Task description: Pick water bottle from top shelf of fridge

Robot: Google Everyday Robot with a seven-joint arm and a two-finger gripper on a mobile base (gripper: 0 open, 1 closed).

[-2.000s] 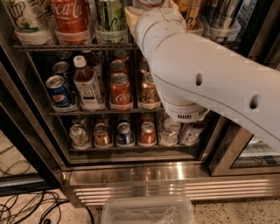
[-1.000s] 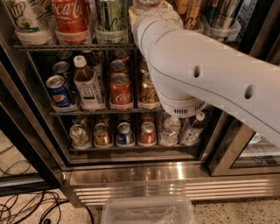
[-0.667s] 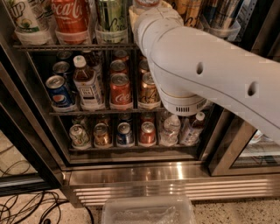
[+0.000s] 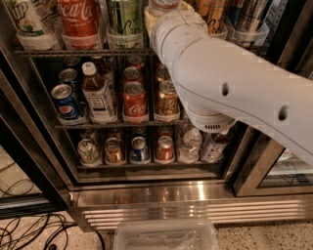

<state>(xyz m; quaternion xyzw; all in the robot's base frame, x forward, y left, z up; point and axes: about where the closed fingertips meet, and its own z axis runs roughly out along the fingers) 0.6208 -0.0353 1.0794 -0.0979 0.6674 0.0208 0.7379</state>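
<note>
The fridge (image 4: 195, 195) stands open in front of me. Its top shelf (image 4: 78, 50) carries clear holders with a Coca-Cola can (image 4: 78, 19), a green can (image 4: 124, 19) and tall cans on the right (image 4: 249, 19). My white arm (image 4: 220, 78) reaches up from the right to the middle of this shelf. My gripper is past the arm's wrist (image 4: 168, 24), at or above the picture's top edge, and does not show. A pale object (image 4: 164, 5) shows just above the wrist. I cannot tell whether it is the water bottle.
The middle rack holds a Pepsi can (image 4: 66, 102), a brown-drink bottle (image 4: 95, 93) and red and gold cans. The bottom rack holds short cans and small clear bottles (image 4: 190, 144). A glass door (image 4: 274, 171) stands at right. A clear plastic bin (image 4: 166, 237) and cables (image 4: 29, 229) lie on the floor.
The arm has barely moved. Nothing on the racks has moved.
</note>
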